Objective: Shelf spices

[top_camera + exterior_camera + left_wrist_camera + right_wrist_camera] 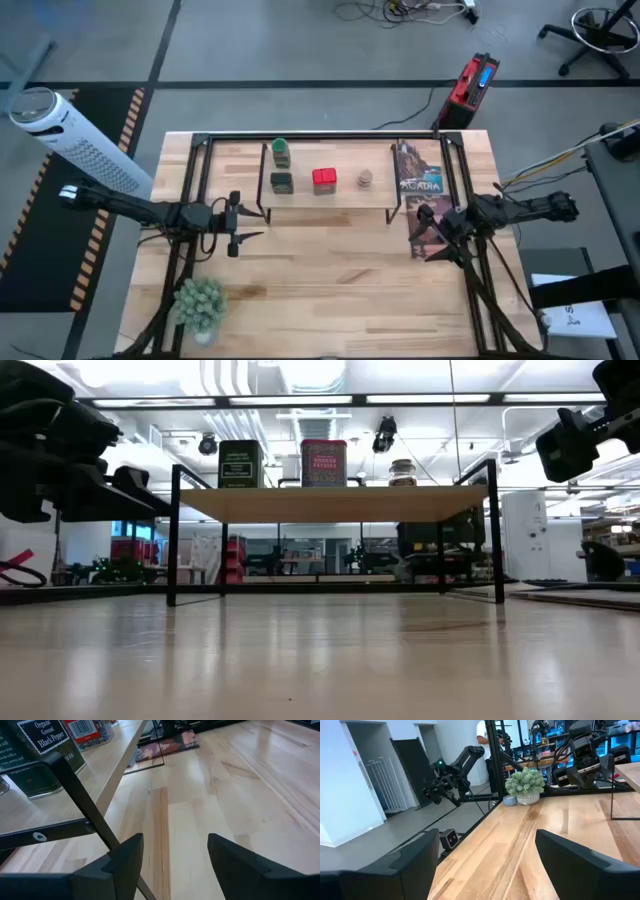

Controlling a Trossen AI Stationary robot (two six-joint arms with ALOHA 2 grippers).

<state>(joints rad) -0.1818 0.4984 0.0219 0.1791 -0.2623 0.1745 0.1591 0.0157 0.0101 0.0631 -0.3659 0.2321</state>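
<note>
The shelf (325, 196), a light-wood board on thin black legs, stands at the table's far middle. On its top rest a green-capped jar (281, 152), a dark square tin (281, 182), a red square tin (324, 179) and a round tan jar (365, 179). In the low view the dark tin (240, 464), red tin (323, 463) and tan jar (403, 472) stand upright on the board. My left gripper (252, 224) hovers open just left of the shelf's near left leg (80, 805). My right gripper (428, 236) is open at the shelf's right, over a magazine.
A small potted plant (200, 305) stands near the table's near left corner. Two magazines (420, 183) lie right of the shelf, one under the right gripper. A black metal frame (190, 180) runs around the table. Bare wood (340, 280) lies in front of the shelf.
</note>
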